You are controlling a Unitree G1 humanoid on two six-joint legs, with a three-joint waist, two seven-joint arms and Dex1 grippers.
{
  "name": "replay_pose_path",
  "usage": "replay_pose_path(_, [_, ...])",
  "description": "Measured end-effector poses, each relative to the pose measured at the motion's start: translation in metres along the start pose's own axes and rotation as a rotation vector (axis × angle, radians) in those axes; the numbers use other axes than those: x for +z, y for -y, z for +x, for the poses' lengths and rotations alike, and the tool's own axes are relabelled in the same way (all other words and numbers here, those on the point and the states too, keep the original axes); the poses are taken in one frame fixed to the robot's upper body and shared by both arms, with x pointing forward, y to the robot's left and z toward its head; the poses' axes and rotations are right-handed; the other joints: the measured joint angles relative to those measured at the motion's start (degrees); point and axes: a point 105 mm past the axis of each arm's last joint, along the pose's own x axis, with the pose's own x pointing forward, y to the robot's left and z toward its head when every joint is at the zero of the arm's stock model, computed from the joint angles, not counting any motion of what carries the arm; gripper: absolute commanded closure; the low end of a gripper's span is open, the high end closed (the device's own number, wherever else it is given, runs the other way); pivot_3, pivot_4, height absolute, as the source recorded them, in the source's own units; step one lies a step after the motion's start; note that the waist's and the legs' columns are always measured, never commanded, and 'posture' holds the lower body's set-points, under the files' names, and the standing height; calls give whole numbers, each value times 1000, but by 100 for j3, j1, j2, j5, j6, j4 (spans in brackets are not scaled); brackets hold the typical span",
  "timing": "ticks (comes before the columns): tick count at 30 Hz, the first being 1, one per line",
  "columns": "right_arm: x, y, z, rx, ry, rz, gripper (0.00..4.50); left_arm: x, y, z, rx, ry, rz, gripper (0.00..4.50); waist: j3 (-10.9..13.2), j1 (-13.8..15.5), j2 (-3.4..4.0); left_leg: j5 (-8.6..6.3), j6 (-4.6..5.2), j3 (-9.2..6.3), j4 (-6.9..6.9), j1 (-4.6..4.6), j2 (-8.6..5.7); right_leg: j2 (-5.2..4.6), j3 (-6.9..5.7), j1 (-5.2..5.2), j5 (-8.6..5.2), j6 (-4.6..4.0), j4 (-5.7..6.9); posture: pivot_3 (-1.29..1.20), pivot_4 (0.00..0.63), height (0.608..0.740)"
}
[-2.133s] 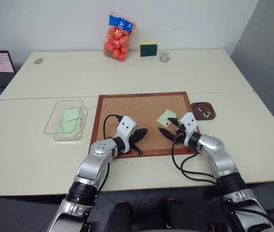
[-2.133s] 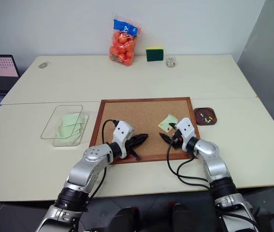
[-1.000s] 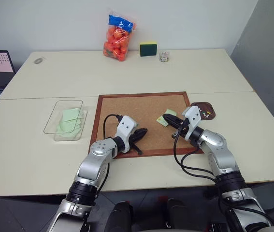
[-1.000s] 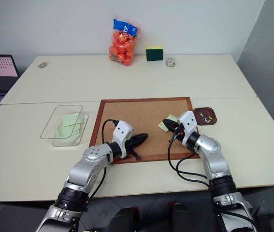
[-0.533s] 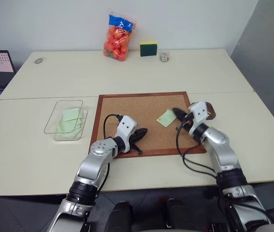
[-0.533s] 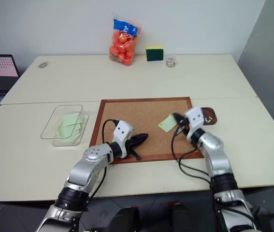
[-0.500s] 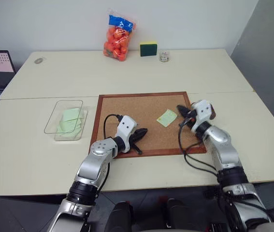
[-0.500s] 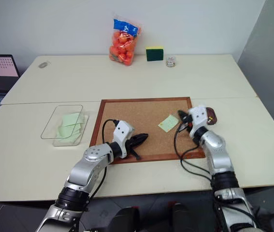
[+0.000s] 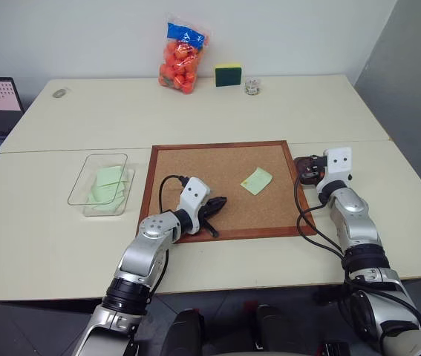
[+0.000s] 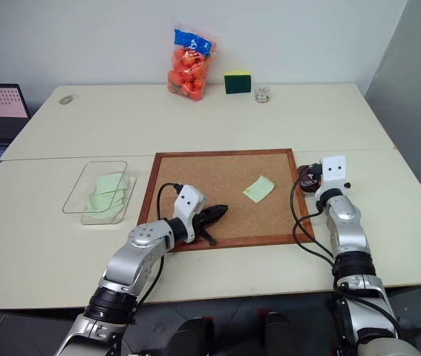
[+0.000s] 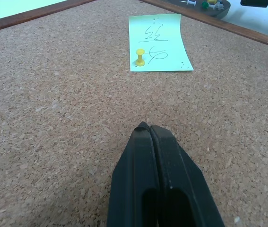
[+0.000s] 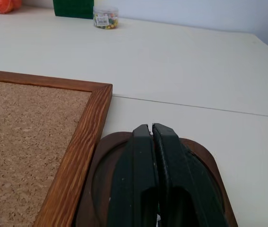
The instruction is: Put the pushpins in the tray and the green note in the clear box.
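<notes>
1. Right gripper [image 12: 151, 142]: jaws pressed together, poised directly over the brown tray [image 12: 208, 161], just beside the cork board [image 9: 210, 178] frame; whether a pin is pinched between them cannot be told.
2. Green note [image 11: 158, 42]: lies on the cork, fixed by a yellow pushpin [image 11: 140, 56] near one edge.
3. Left gripper [image 11: 158, 156]: jaws together, empty, pointing straight at the note, the nearer arm.
4. Clear box [image 9: 84, 182]: on the counter beyond the board's left side.
</notes>
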Motion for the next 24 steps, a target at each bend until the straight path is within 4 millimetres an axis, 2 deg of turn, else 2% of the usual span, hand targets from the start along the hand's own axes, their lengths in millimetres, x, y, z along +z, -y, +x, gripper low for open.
replay_pose_path(4, [0,3,3,-17,-15,1,3360,0,0,0,0,0,0,4500,0,0,0,0,0,0,0,0,0,0,0,0,0,0,0,0,150,740])
replay_pose_path(5, [1,5,4,-23,-15,-2,3030,0,0,0,0,0,0,4500,0,1,0,0,0,0,0,0,0,0,0,0,0,0,0,0,150,740])
replay_pose_path(17, [-4,8,3,-35,-34,-10,706,0,0,0,0,1,-1,4500,0,0,0,0,0,1,0,0,0,0,1,0,0,0,0,0,150,740])
replay_pose_path(18, [-4,8,3,-34,-34,-11,587,0,0,0,0,1,-1,4500,0,0,0,0,0,1,0,0,0,0,1,0,0,0,0,0,150,740])
replay_pose_path(22, [-1,2,3,6,-20,-18,587,0,0,0,0,0,-1,4500,0,0,0,0,0,1,0,0,0,0,1,0,0,0,0,0,150,740])
replay_pose_path(24, [7,-10,1,87,15,-38,587,0,0,0,0,0,-2,4500,0,0,0,0,0,0,0,0,0,1,0,0,0,0,0,0,150,740])
